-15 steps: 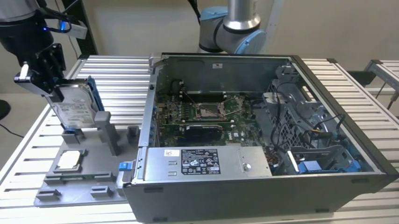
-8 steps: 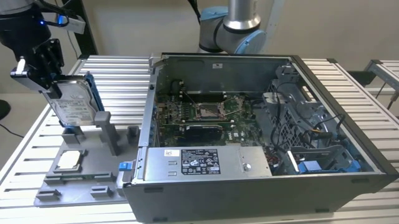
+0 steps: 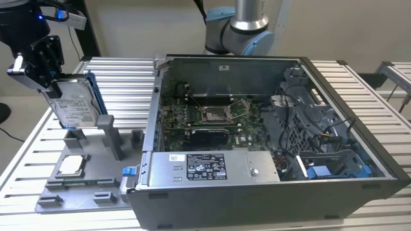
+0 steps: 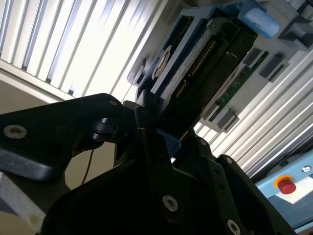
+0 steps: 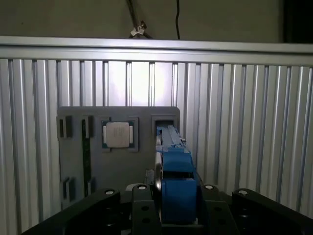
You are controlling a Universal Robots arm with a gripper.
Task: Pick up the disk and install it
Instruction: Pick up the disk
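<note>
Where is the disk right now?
The disk is at the exterior view's left, gripped on edge by the end effector above the grey tray, beside the open computer case.

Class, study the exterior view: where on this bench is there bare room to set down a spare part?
Bare ribbed table lies beyond the grey tray, beside the computer case, and again along the exterior view's right of the case. Crowded: the tray's slots and inside the case.

Legible text: none. Labels noted, print too small to read: white printed label (image 3: 77,109) on the disk (image 3: 66,89); black label (image 3: 207,168) on the silver box (image 3: 257,169) in the computer case (image 3: 257,204); small barcode sticker (image 3: 176,157) beside it; white tag (image 3: 224,67) on the case's rear wall.
</note>
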